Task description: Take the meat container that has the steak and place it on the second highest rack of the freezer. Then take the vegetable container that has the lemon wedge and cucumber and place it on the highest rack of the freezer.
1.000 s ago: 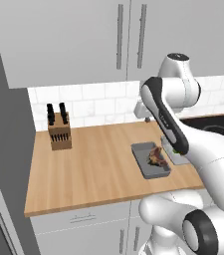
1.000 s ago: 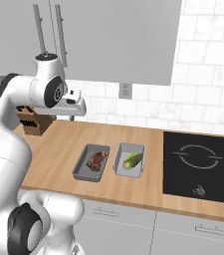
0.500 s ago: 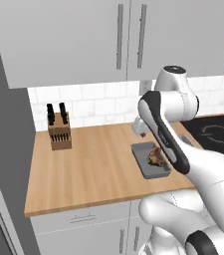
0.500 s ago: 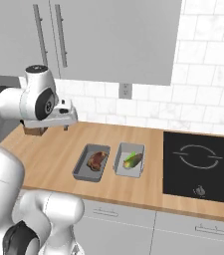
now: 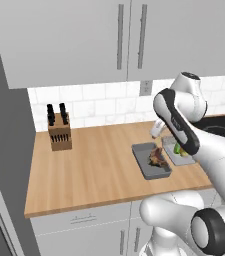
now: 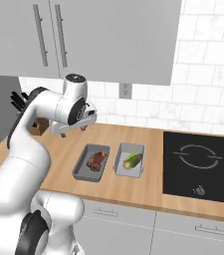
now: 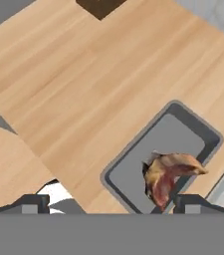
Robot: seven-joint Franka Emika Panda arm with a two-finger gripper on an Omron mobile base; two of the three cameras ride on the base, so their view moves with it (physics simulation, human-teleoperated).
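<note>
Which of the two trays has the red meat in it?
The darker grey tray, the one nearer the knife block. It holds the reddish-brown steak. The lighter tray beside it, closer to the stove, holds green and yellow bits instead.

The white arm rises from its base, bends sharply at a dark elbow joint, and reaches forward with the hand hanging above the wooden counter (image 6: 148, 184). The gripper (image 6: 73, 128) points down toward the counter, beside the darker tray. Its two dark fingertips (image 7: 33, 203) stand wide apart, with nothing between them.
</note>
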